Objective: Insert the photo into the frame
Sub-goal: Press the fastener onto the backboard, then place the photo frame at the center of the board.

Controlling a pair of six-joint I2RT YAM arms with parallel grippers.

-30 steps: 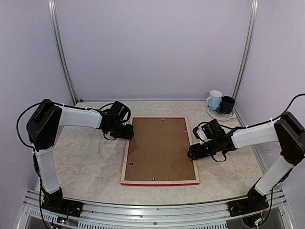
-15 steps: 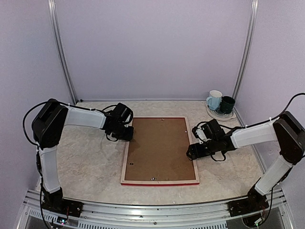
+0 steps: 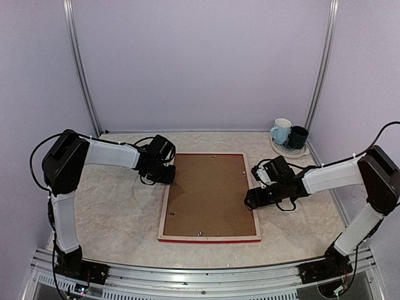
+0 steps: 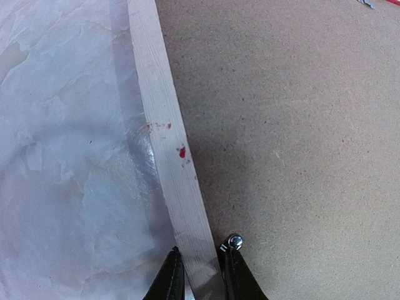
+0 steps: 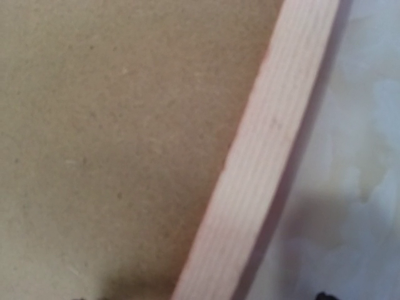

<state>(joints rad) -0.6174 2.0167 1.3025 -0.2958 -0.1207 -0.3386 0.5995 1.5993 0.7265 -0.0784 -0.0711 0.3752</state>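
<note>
Two white-shelled arms [image 3: 107, 154] with black joints, looping black cables [image 3: 384, 133], black hands [image 3: 169, 177], one silver frame-clip screw [image 4: 235, 241] by the left fingertips

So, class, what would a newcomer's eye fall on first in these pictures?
The big frame lying face down in the middle, its brown backing board up, draws the eye first. Then the two arms flanking it: the left gripper pinches the frame's left rail, and the right gripper hangs open over its right rail. Two mugs stand in the far right corner.
</note>
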